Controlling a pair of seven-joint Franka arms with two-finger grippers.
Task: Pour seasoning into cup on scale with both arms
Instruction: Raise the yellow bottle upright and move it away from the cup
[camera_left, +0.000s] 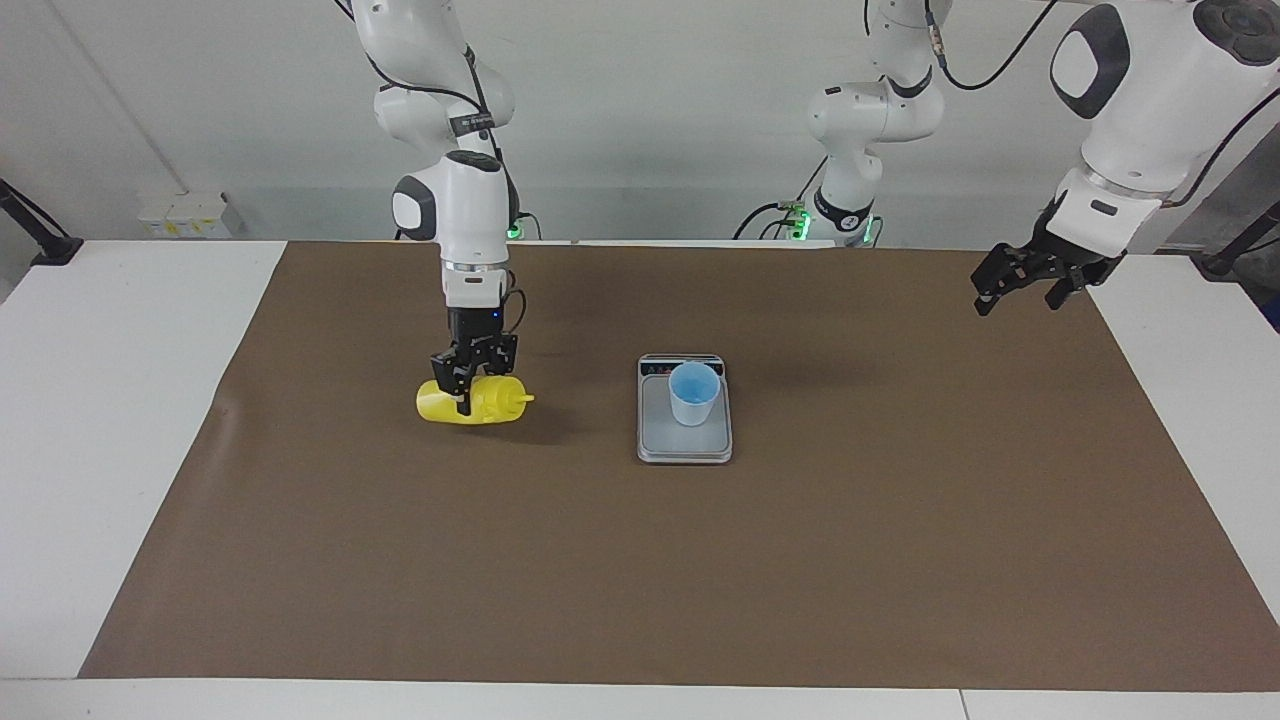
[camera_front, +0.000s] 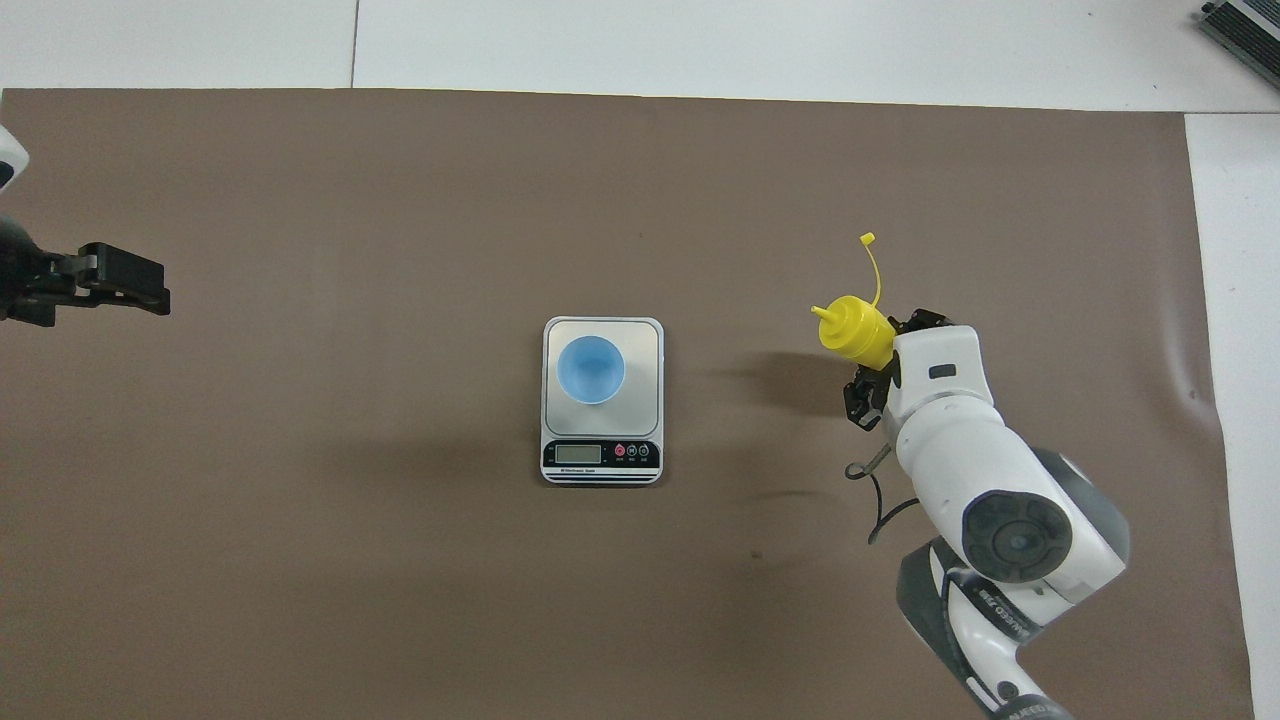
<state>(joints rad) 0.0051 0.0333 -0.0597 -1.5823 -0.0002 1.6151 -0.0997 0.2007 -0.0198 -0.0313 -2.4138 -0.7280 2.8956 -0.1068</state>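
Seasoning bottle (camera_left: 470, 401) is gripped on its side by the closed right gripper (camera_left: 472, 385), low over the mat. Cup (camera_left: 693, 393) sits on scale (camera_left: 685, 445), well apart toward the nozzle. Left gripper (camera_left: 1030, 280) waits, spread empty. Likely set-down step; uprighting is needed next.

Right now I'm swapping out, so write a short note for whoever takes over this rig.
Right gripper: shut on the bottle, held on its side low over the mat, toward the right arm's end of the table.
Left gripper: open, empty, waiting over its end.
Cup stands on the scale, mid-table.
Done: bottle's cap is off.
Left: set bottle down upright on the mat.
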